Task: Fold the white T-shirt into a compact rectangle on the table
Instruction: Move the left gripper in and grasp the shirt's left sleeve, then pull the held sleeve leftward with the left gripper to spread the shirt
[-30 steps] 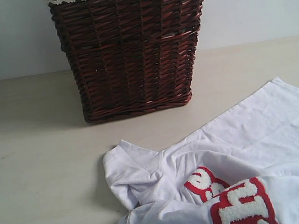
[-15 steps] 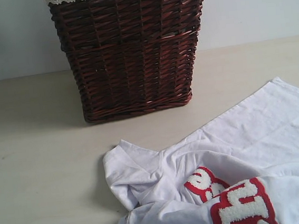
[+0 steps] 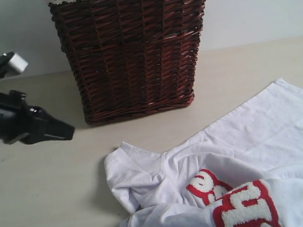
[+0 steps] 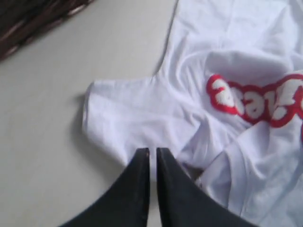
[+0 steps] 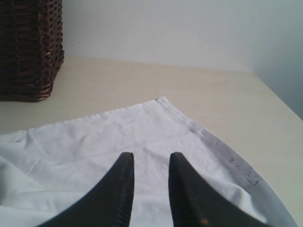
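Soft cloth white T-shirt (image 3: 260,130), matt table (image 3: 41,199)

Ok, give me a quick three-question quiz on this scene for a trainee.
1. True or false: the white T-shirt is already folded into a neat rectangle.
2. What stands on the table beyond the shirt? A) wicker basket B) cardboard box C) bucket
3. Fill in: the right pincer hangs over the shirt with its jaws ___.
Key: 1 false, it lies crumpled; 2 A; 3 open.
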Robot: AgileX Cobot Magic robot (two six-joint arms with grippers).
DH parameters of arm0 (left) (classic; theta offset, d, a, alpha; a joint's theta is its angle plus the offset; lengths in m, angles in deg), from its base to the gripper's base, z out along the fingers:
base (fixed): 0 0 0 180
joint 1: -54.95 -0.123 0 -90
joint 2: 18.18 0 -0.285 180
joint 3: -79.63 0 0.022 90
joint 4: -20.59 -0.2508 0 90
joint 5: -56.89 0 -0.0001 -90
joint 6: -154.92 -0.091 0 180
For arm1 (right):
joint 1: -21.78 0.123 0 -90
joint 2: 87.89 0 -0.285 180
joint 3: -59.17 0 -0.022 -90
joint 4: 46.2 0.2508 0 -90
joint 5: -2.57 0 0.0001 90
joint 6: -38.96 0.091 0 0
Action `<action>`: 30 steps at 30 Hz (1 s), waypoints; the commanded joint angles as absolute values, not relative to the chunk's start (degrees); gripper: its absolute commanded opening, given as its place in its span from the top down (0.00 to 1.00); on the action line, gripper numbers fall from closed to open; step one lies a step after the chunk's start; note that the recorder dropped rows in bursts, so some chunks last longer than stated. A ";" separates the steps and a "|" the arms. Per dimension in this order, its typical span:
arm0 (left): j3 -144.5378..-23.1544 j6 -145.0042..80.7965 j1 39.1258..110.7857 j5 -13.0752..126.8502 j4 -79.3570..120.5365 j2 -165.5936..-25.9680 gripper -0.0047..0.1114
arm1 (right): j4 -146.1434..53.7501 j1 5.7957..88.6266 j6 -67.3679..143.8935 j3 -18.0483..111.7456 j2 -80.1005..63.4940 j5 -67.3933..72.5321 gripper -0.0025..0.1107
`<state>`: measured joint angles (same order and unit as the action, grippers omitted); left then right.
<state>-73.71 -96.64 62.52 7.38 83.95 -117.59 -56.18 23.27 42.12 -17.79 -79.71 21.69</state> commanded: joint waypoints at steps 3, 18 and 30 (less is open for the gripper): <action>-75.92 -127.81 68.95 6.04 93.30 -126.42 0.58 | -56.67 23.08 42.14 -18.05 -80.10 21.34 0.73; -76.01 -145.19 71.22 22.56 96.79 -139.80 0.51 | -56.67 23.08 42.14 -18.05 -80.10 21.34 0.73; -76.65 -144.66 75.60 30.33 96.69 -141.86 0.94 | -56.67 23.08 42.14 -18.05 -80.10 21.34 0.73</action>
<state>-76.74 -144.91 74.89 25.94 97.12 -141.72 -56.18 23.27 42.12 -17.79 -79.71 21.69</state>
